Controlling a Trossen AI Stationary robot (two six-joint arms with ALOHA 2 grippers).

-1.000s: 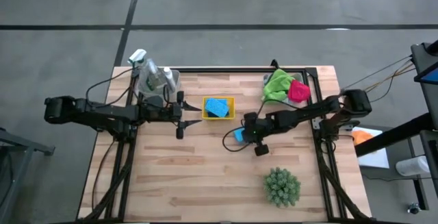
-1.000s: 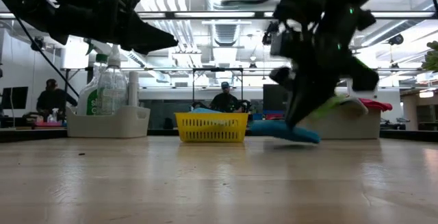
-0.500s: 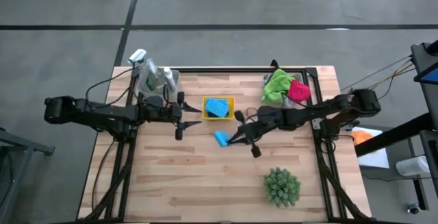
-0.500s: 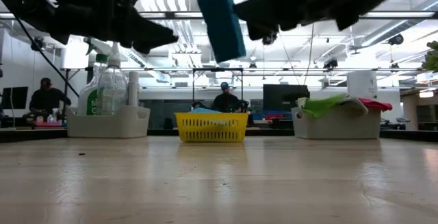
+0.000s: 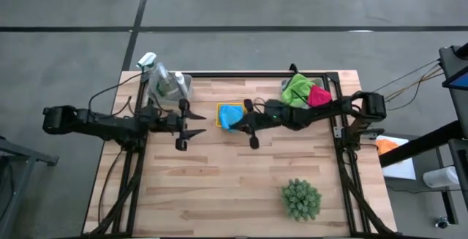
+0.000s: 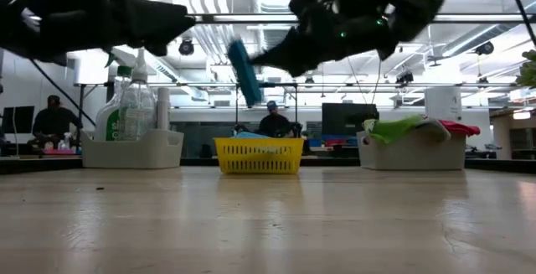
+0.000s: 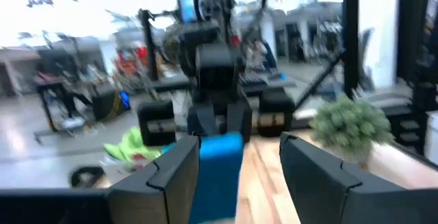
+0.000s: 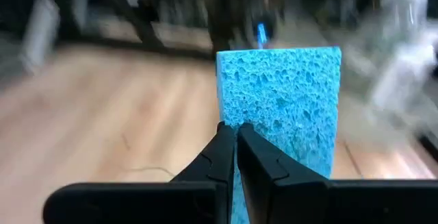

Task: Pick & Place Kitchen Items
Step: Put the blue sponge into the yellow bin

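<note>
1. Starting nearest the low camera, bare table (image 6: 268,224) is seen, with nothing resting on its front part.
2. Above it, a blue sponge (image 6: 244,73) is held in the air by the right gripper (image 5: 235,121); its fingers are closed tight on the sponge's middle, as the right wrist view shows (image 8: 280,107).
3. The sponge is carried on edge, its long axis close to upright in the low view, leaning slightly.
4. From above, the sponge (image 5: 229,117) is seen over the yellow basket (image 6: 258,156), at the side nearer the left arm; the basket (image 5: 220,107) lies directly below the fingers, so a drop is judged to be the next move.
5. A second sponge in the basket cannot be made out here.
6. The left gripper (image 5: 191,122) waits just beside the basket on its left side, fingers parted and holding nothing; the right arm is the one placed to finish this step.
7. Farther back, a spray bottle (image 5: 155,71) stands in the grey bin (image 6: 134,148), and green (image 5: 295,89) and red cloths (image 5: 319,95) lie in the far right bin.
</note>
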